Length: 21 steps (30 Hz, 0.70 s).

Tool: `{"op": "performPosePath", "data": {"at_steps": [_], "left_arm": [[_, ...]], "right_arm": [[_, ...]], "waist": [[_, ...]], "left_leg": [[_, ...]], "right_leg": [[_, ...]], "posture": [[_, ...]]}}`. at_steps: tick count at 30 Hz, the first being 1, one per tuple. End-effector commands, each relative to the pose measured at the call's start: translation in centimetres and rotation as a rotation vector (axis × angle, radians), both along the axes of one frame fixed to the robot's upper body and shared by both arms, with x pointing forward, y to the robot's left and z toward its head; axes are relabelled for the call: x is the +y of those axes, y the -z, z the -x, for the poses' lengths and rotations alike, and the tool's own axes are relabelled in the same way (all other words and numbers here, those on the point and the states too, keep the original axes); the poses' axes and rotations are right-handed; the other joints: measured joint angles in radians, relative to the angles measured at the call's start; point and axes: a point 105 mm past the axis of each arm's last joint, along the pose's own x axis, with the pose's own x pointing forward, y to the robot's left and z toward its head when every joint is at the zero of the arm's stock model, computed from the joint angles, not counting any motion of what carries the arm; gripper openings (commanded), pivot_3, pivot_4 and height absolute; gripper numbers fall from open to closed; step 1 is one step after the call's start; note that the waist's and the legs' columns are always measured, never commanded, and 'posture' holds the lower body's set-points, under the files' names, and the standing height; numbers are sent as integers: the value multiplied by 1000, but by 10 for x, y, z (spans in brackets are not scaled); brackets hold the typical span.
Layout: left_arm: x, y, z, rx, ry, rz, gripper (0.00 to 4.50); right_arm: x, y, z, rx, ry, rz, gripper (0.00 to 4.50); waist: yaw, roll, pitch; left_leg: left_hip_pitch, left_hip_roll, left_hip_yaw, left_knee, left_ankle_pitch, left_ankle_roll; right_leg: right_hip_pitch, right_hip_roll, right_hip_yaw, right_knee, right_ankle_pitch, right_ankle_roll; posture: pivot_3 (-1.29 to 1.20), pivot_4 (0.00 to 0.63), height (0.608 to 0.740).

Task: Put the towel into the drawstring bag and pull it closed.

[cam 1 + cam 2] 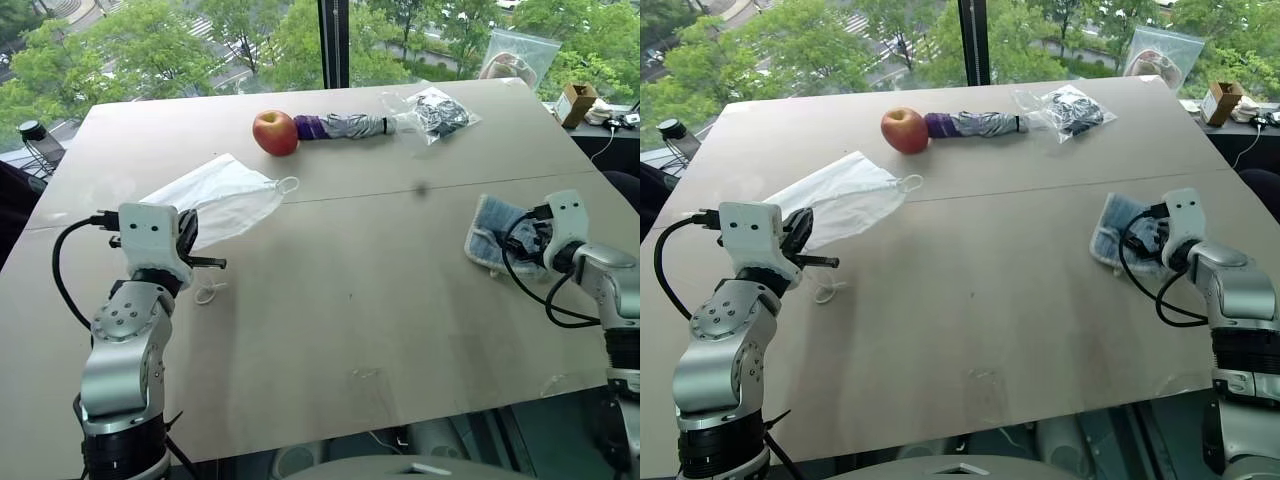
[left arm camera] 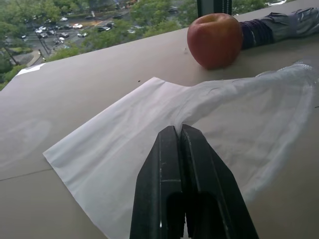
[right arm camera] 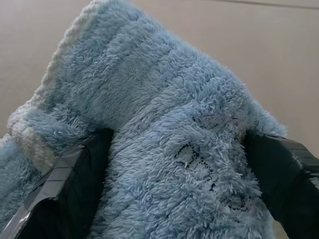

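Left tool (image 2: 180,130) pinches the drawstring bag (image 1: 225,195); right tool (image 3: 174,149), spread wide, straddles the towel (image 3: 164,129).

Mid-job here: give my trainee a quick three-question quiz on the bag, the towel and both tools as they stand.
1. True or false: the left tool is shut on the drawstring bag.
2. Which object sits between the right tool's wide-spread fingers?
3. The apple touches: A) the towel B) the umbrella C) the clear plastic bag

Key: 1 true; 2 the towel; 3 B
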Motion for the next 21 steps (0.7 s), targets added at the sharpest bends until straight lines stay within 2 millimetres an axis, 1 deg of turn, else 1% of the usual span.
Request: {"op": "performPosePath", "data": {"at_steps": [1, 4, 7, 8, 9, 10, 11, 15, 16, 17, 18, 19, 21], "left_arm": [[-1, -15, 3, -47, 5, -18, 12], [-3, -16, 2, -44, 14, -18, 12], [-5, -15, -1, -40, 28, -16, 12], [-5, -15, -2, -39, 31, -16, 0], [-6, -16, -2, -39, 33, -16, 0], [-6, -16, -3, -39, 37, -13, 0], [-7, -16, -4, -39, 40, -12, 0], [-11, -18, -7, -38, 64, 6, 0], [-12, -18, -8, -38, 69, 9, 0], [-12, -19, -8, -38, 72, 12, 0], [-13, -20, -8, -39, 75, 17, 0], [-13, -20, -9, -41, 78, 27, 0], [-15, -21, -9, -42, 89, 49, 0]], "right_arm": [[10, 51, 32, 288, -30, -51, 4500], [7, 61, 40, 379, 12, -70, 4500], [5, 64, 42, 399, 37, -86, 4500], [4, 65, 41, 397, 45, -89, 4085], [4, 65, 41, 395, 49, -90, 3951], [3, 65, 40, 389, 54, -89, 3703], [2, 65, 39, 385, 57, -89, 3321], [-1, 65, 33, 366, 81, -84, 1538], [-2, 65, 32, 363, 84, -84, 1180], [-1, 64, 31, 360, 85, -86, 613], [0, 64, 30, 355, 84, -92, 613], [1, 63, 28, 344, 85, -100, 405], [6, 57, 21, 301, 66, -118, 255]], "waist": [[0, -3, -3], [0, -7, -7], [4, -11, -12], [5, -12, -12], [7, -13, -13], [8, -14, -14], [10, -15, -15], [11, -17, -16], [11, -17, -16], [11, -16, -15], [11, -16, -15], [11, -16, -15], [10, -16, -15]], "left_leg": [[0, 0, -1, 0, 0, 0], [0, 0, -2, 0, 0, 0], [0, 0, -4, 0, 0, 0], [1, -1, -5, 0, 0, 0], [1, -1, -5, 0, 0, 0], [1, -1, -5, 0, 0, 0], [1, -1, -5, 0, 0, 0], [8, -1, -5, 0, 0, 0], [11, -1, -5, 0, 0, 0], [16, -1, -5, 0, 0, 0], [18, -1, -5, 0, 0, 0], [19, -1, -5, 0, 0, 0], [19, -1, -5, 0, 0, 0]], "right_leg": [[0, 0, -1, 0, 0, 0], [1, 0, -2, 0, 0, 0], [2, 0, -4, -1, 0, 0], [3, 0, -5, -2, 0, 0], [3, 0, -5, -2, 0, 0], [4, 0, -6, -2, 0, -1], [4, 0, -6, -2, 0, -1], [11, 0, -6, -4, -1, -1], [15, 0, -5, -4, -2, -4], [20, 0, -5, -5, -3, -4], [21, 0, -5, -6, -3, -4], [23, 0, -5, -6, -3, -4], [23, 0, -6, -6, -3, -4]], "posture": [[0, 150, 740], [0, 150, 740], [0, 150, 740], [0, 150, 740], [0, 150, 740], [0, 150, 740], [0, 150, 740], [0, 150, 740], [0, 150, 740], [0, 150, 740], [0, 150, 740], [0, 150, 740], [0, 150, 740]]}}
